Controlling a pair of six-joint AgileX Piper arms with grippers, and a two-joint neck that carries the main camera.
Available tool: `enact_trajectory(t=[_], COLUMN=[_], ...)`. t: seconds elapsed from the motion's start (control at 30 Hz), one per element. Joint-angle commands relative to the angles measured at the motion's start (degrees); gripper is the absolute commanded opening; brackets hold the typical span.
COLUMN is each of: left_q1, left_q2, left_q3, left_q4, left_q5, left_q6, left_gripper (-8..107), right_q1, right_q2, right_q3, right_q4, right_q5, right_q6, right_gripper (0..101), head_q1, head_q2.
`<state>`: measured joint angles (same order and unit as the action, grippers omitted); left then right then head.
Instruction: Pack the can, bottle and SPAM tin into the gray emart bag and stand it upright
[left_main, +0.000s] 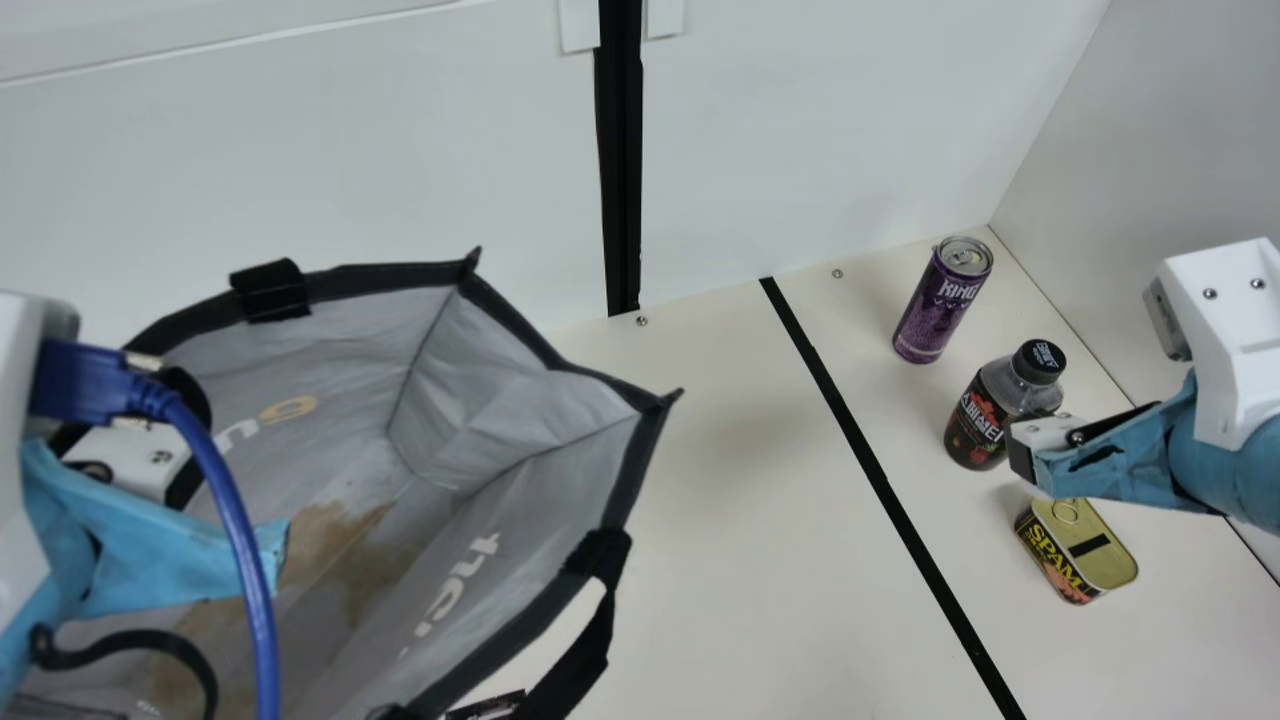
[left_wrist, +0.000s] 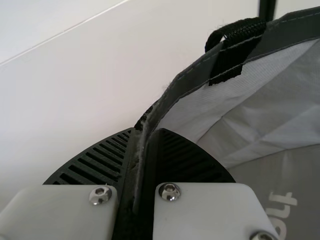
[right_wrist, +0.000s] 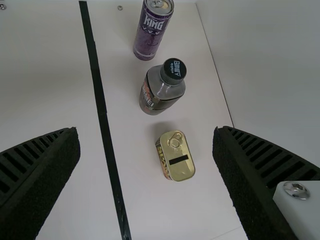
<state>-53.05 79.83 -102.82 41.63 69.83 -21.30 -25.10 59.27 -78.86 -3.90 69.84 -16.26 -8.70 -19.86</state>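
Left wrist view — gripper (left_main: 140, 462) nearly closed, pinching bag's rim (left_wrist: 184, 85).

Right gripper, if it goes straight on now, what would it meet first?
Probably the SPAM tin, seen between the open fingers in the right wrist view, though depth is unclear.

Left of the bottle (left_main: 973, 432), a broad stretch of bare table (left_main: 740, 520) gives a gripper room to pass as far as the raised side of the gray emart bag (left_main: 510, 400), while the can (left_main: 932, 312) stands near behind it, the SPAM tin (left_main: 1098, 548) near in front, and the side wall (left_main: 1180, 130) bounds its right.
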Motion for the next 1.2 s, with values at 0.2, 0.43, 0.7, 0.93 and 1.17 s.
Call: enact_trajectory(t=[0.2,0.43,0.7,0.93,1.17], left_q1=[-1.14,-1.01,-1.48,-3.07,-5.71], left_q2=[-0.87,-0.59,1.01,3.36,5.92], left_q3=[9.07,15.91,21.30,24.30,25.18], left_q4=[17.93,26.34,30.97,30.92,28.47], left_q5=[0.07,0.07,0.07,0.07,0.07], left_q6=[-12.26,-20.13,-26.85,-31.28,-33.93], left_gripper=[-8,-8,-8,-8,-8], right_q1=[0.00,0.00,0.00,0.00,0.00], right_q2=[0.00,0.00,0.00,0.00,0.00], right_q3=[0.00,0.00,0.00,0.00,0.00], right_q4=[0.00,0.00,0.00,0.00,0.00], right_q5=[0.00,0.00,0.00,0.00,0.00], right_q6=[0.00,0.00,0.00,0.00,0.00], right_gripper=[95,95,95,95,95], head_q1=[-1.30,-1.30,-1.30,-1.30,-1.30], head_q2=[-0.14,-0.14,-0.14,-0.14,-0.14])
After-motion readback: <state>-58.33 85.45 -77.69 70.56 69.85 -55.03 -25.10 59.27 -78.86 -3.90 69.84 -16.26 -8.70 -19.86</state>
